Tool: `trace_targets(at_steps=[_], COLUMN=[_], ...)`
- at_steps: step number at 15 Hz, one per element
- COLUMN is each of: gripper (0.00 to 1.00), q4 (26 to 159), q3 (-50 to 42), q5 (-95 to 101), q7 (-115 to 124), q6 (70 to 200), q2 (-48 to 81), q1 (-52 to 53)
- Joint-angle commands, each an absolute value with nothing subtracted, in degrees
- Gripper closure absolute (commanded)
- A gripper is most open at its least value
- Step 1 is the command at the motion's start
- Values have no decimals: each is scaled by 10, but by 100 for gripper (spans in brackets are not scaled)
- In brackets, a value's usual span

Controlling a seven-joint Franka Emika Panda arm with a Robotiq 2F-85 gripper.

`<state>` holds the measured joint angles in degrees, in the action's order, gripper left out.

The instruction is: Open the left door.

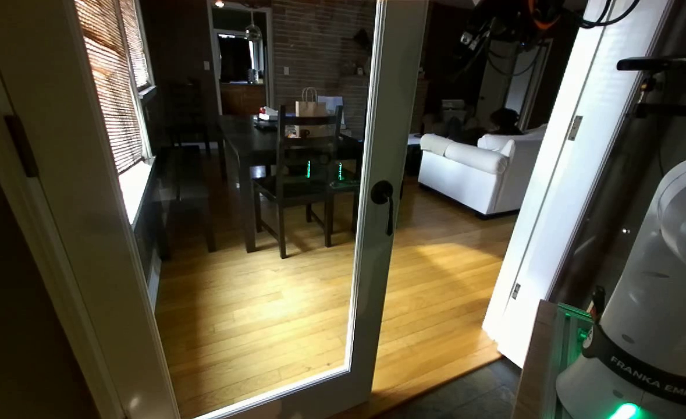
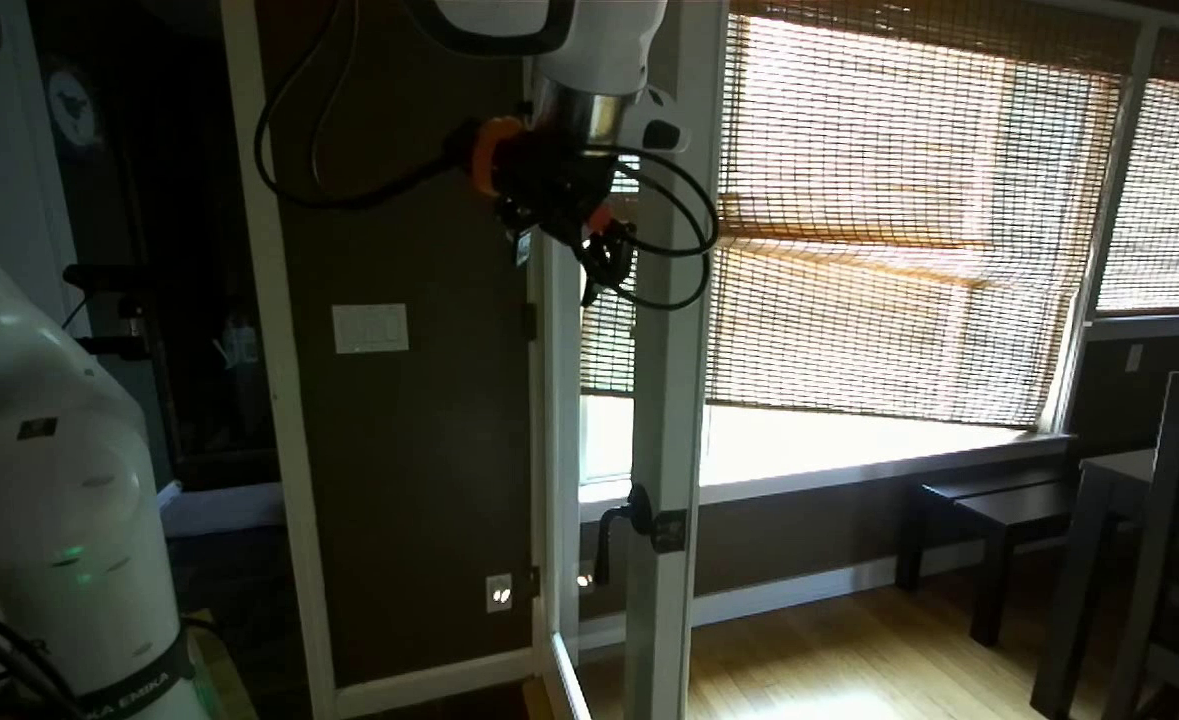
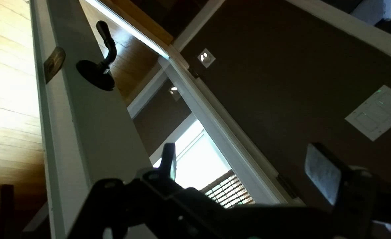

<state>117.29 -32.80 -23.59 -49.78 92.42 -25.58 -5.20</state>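
Claw (image 3: 246,166) is released, jaws spread apart, held well above the black lever handle (image 2: 639,508) in an exterior view; whether the left door (image 1: 376,279) is touched can't be told. Door is white-framed, full-length glass, standing ajar: a gap is left between its latch edge and the bright white upright (image 1: 558,203). Brown wall (image 2: 419,480) with light switch plate (image 2: 370,328) is seen by its hinge side. Farther off, woven blind (image 2: 899,330), plus dark chair (image 1: 287,187) and white sofa (image 1: 462,177) on wood floor (image 1: 436,291), are shown.

The white arm (image 1: 648,302) has a black FRANKA EMIKA band (image 1: 651,379) and black claw (image 3: 245,166).
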Motion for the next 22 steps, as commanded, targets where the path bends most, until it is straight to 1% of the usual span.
trace_targets(at_steps=[1, 9, 22], gripper=[0, 0, 0], q4=[1149, 1091, 989], q3=[-330, -370, -336], q5=[-267, -354, -448], q7=[-520, -629, -800], q6=[945, 933, 906], q2=[-225, -144, -13], q1=[-71, -71, -146])
